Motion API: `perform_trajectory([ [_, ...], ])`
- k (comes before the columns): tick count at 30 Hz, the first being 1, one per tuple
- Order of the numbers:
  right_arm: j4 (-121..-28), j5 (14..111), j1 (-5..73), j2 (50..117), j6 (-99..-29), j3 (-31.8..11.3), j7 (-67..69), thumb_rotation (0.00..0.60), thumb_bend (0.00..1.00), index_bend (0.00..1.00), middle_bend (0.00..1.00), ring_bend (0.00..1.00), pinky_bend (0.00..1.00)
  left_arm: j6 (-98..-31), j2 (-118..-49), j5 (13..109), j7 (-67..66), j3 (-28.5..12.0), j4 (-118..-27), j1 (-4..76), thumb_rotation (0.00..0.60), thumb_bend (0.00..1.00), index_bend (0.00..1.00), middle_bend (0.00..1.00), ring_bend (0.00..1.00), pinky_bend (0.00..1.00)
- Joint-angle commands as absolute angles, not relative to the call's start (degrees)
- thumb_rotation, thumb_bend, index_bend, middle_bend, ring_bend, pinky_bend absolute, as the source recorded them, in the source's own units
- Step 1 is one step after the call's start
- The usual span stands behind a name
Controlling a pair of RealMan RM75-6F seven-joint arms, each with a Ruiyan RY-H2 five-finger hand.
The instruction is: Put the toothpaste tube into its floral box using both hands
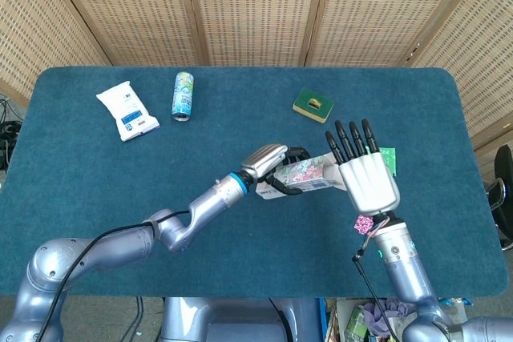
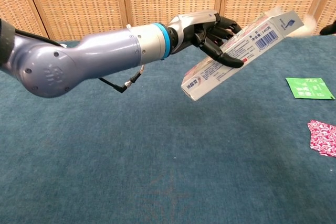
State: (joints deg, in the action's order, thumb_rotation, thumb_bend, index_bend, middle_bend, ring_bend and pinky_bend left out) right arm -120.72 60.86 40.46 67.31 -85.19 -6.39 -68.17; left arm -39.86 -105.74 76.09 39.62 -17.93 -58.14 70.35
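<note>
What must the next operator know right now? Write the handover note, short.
Left robot hand: grips the floral box in the air, tilted, flap end higher.
Right robot hand: open, fingers spread, holding nothing, beside the box's flap end.
Toothpaste tube: not visible in either view; probably inside the box, unconfirmed.
Left to do: check the tube is fully in, then likely close the flap.
</note>
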Motion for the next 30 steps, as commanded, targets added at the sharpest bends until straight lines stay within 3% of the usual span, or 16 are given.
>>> perform_trajectory([
  [1, -121.8, 63.1, 39.0, 66.5, -88.6, -6.3, -70.4, 0.6, 0.0, 0.0, 0.0, 0.0, 0.0, -42.0, -108.5, 77.6, 43.4, -18.0, -54.9, 70.1, 0.6, 0.37, 0.55, 0.51, 0.47, 0.47],
  [12, -118.0, 60.2, 36.2, 63.0, -88.1, -8.1, -64.4, 0.6, 0.0, 0.0, 0.0, 0.0, 0.0, -45.0, -108.2, 81.3, 45.4, -16.2, -51.9, 69.7, 0.6, 0.37, 0.55, 0.51, 0.47, 0.47],
  [22, -107.8, 56.9, 32.7, 62.2, -81.6, -7.9, -49.3, 0.6, 0.0, 0.0, 0.0, 0.0, 0.0, -43.0, -100.8, 83.6, 33.2, -9.5, -52.1, 66.3, 0.6, 0.37, 0.55, 0.51, 0.47, 0.47],
  [30, -101.6, 56.3, 30.6, 63.2, -77.1, -7.2, -40.8, 0.6, 0.0, 0.0, 0.0, 0.0, 0.0, -41.1, -100.8, 82.3, 26.6, -6.6, -50.0, 63.4, 0.6, 0.37, 0.55, 0.51, 0.47, 0.47],
])
